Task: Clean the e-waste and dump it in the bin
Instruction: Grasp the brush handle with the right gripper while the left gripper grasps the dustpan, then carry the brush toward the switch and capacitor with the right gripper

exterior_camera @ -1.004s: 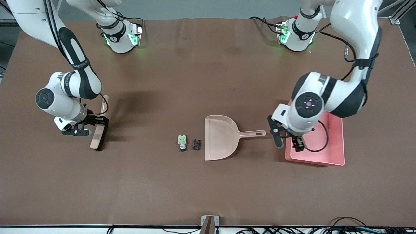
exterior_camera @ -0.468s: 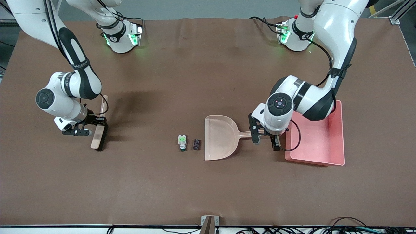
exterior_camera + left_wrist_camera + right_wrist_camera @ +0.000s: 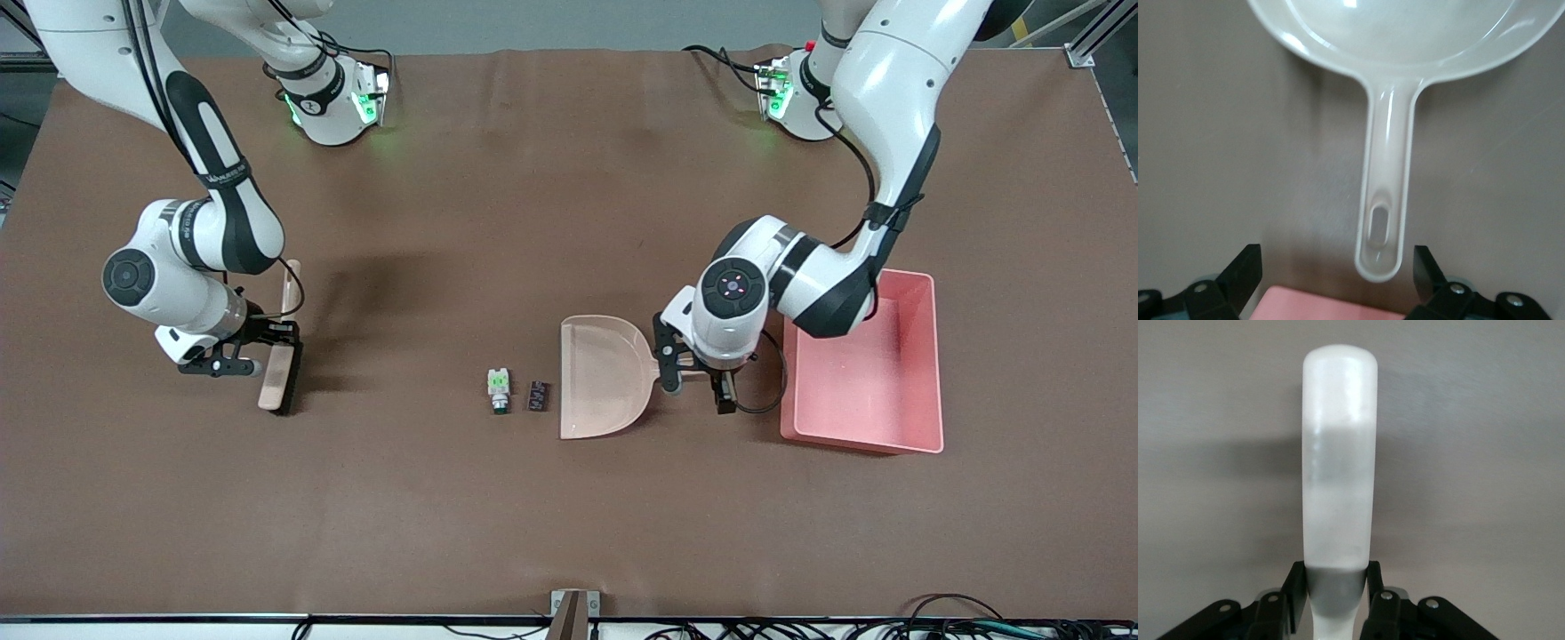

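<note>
Nearest the front camera, mid-table on the brown mat: two small e-waste parts lying side by side, not touching. White electronic part with a bright green patch and a metal end (image 3: 499, 391) sits toward the right arm's end. Flat dark chip-like piece (image 3: 536, 396) lies just beside it, toward the left arm's end.

Beige-pink plastic dustpan with a long handle (image 3: 600, 375) rests flat just beside the chip, its straight open edge facing the two parts, small gap between. Handle runs toward the left arm's end and is mostly covered by the left wrist in the front view. In the left wrist view the handle (image 3: 1386, 193) with its hanging slot lies between the spread fingers.

Left gripper (image 3: 698, 388) is over the dustpan handle, jaws wide apart on either side of it, not touching it.

Pink rectangular plastic tray with low walls, the bin (image 3: 925, 356), sits at the left arm's end of the table, near the handle tip, nothing visible inside.

Right gripper (image 3: 267, 348), at the right arm's end of the table, is clamped on the handle of a beige hand brush with dark bristles (image 3: 279, 382); bristle edge down near the mat. Right wrist view shows the pale brush handle (image 3: 1338, 467) pinched between both fingers.
</note>
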{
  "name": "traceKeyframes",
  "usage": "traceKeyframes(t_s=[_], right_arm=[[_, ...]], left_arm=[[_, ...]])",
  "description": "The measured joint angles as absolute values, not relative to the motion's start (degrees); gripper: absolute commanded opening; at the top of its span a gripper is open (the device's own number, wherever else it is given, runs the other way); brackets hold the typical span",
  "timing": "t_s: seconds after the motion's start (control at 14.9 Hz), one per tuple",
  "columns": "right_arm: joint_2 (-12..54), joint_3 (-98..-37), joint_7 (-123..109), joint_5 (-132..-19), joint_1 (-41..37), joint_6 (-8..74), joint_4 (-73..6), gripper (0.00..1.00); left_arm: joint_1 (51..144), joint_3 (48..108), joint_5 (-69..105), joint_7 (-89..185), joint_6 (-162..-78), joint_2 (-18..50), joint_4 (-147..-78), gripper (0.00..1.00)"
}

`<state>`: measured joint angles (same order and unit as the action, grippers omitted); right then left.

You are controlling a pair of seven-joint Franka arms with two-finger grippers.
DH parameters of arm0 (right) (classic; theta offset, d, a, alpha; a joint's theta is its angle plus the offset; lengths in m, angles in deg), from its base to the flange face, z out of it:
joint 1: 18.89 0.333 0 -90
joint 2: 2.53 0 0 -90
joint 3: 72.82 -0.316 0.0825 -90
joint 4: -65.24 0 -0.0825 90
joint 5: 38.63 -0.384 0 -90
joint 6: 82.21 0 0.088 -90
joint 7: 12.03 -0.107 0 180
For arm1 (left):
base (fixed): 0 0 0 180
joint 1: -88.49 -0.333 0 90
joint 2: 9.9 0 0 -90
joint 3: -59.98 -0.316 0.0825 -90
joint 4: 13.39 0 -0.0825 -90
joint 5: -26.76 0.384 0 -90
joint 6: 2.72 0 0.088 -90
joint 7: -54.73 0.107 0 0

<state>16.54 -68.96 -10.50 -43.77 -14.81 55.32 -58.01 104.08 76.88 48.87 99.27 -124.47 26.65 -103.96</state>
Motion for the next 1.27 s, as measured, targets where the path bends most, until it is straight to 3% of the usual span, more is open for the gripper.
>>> traceKeyframes(t_s=[0.94,1.2,1.27], right_arm=[[16.54,-69.38,-31.16,-47.42,1.22,50.65,-51.28,0.01],[17.62,-69.36,-34.00,-48.77,2.74,50.65,-50.73,0.01],[17.90,-69.36,-34.92,-48.79,3.21,50.66,-50.57,0.01]], left_arm=[[108.25,76.90,48.87,94.20,-126.38,31.22,-101.32,0.99],[110.28,76.88,49.05,92.37,-127.35,32.56,-100.87,0.90],[110.51,76.86,49.14,92.25,-127.49,32.85,-100.53,0.83]])
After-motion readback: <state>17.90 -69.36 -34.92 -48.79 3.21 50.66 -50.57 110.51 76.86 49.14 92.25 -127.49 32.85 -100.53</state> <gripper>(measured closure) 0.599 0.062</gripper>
